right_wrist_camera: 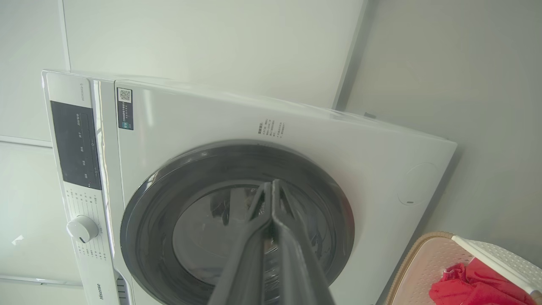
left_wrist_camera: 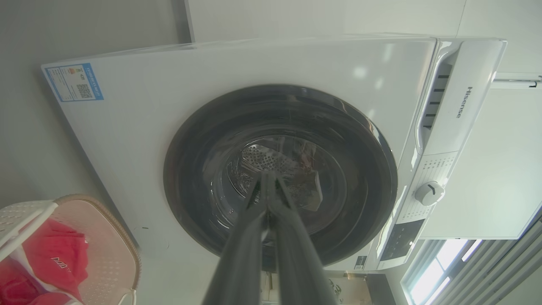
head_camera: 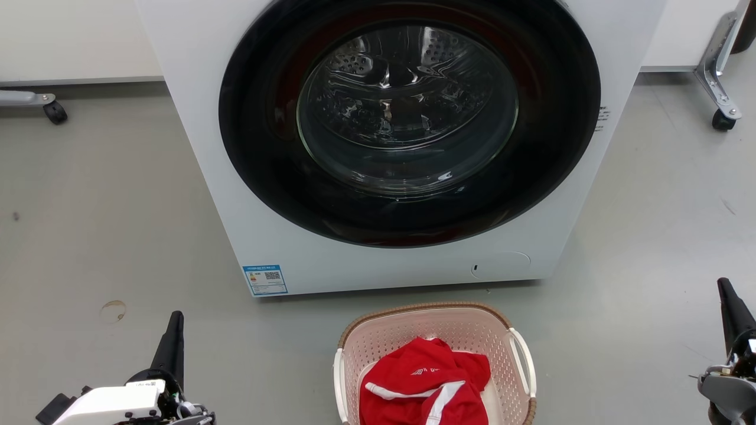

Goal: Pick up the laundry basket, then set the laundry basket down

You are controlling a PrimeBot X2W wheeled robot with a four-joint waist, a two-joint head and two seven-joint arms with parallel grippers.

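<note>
Grey floor [head_camera: 88, 236]: carries everything listed.
White front-loading washing machine [head_camera: 236, 224], dark round glass door: "Hisense" printed on the control panel [left_wrist_camera: 461, 127]; blue label [head_camera: 265, 280] with QR code at a lower front corner.
Small pale pink perforated plastic laundry basket [head_camera: 413, 336], brown woven-look rim, white side handles: on the floor before the washing machine, between the two pincers, touching neither.
Red garment [head_camera: 425, 383] with white stripes: inside the laundry basket.
Left pincer [head_camera: 175, 321], right pincer [head_camera: 726, 292]: fingers pressed together, empty.

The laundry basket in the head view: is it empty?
No, a red garment with white stripes lies inside the laundry basket, which stands in front of the washer.
</note>
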